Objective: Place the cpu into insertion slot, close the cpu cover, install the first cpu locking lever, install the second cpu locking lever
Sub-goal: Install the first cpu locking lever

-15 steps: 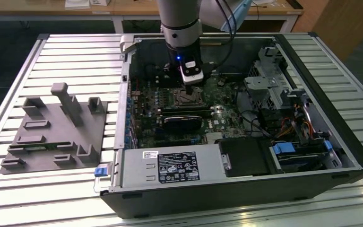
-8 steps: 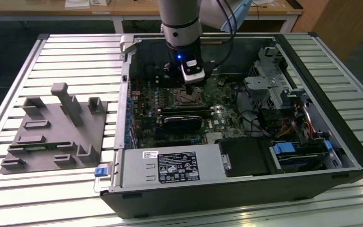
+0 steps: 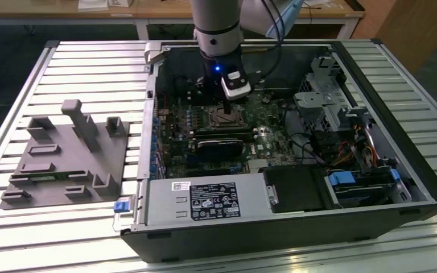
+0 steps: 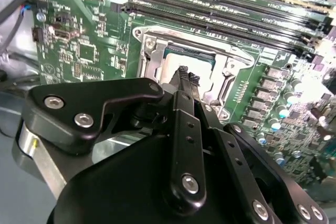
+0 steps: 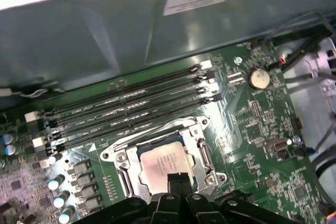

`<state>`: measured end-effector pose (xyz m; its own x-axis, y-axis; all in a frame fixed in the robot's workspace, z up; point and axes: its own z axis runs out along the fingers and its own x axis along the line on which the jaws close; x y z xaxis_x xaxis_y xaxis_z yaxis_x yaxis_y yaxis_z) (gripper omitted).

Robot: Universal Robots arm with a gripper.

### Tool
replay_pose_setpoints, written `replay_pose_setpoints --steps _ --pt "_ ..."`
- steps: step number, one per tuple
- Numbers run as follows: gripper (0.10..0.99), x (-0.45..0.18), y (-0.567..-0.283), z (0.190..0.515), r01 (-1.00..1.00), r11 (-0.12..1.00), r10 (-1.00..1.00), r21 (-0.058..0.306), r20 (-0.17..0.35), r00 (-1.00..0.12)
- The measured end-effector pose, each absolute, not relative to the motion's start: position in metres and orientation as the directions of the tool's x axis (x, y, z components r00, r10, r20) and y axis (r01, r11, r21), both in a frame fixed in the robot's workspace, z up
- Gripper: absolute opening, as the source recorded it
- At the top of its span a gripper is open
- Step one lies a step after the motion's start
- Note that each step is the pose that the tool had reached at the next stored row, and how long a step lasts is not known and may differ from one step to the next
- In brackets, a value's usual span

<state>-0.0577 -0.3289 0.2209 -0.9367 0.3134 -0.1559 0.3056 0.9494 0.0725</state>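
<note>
My gripper (image 5: 179,182), fingers together and empty, hangs directly over the cpu (image 5: 160,162), seated in the insertion slot (image 5: 118,157).

white label (image 3: 210,201) on power supply, print unreadable

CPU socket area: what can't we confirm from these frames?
- Near edge of the pale silvery square cpu: hidden behind the black fingers in both wrist views.
- Whether the fingers touch the cpu: contact point covered.
- Thin silvery metal cpu cover frame: near side hidden by the gripper.
- Exterior view: socket too small, arm overhead.
</note>
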Motion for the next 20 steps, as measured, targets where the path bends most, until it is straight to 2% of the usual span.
replay_pose_setpoints --steps 12,20 --pt "0.106 -0.0567 -0.3289 0.2181 0.184 0.981 0.192 0.067 -0.135 -0.972" --pt "0.106 -0.0547 -0.329 0.2228 0.171 0.983 0.178 0.065 -0.13 -0.975"
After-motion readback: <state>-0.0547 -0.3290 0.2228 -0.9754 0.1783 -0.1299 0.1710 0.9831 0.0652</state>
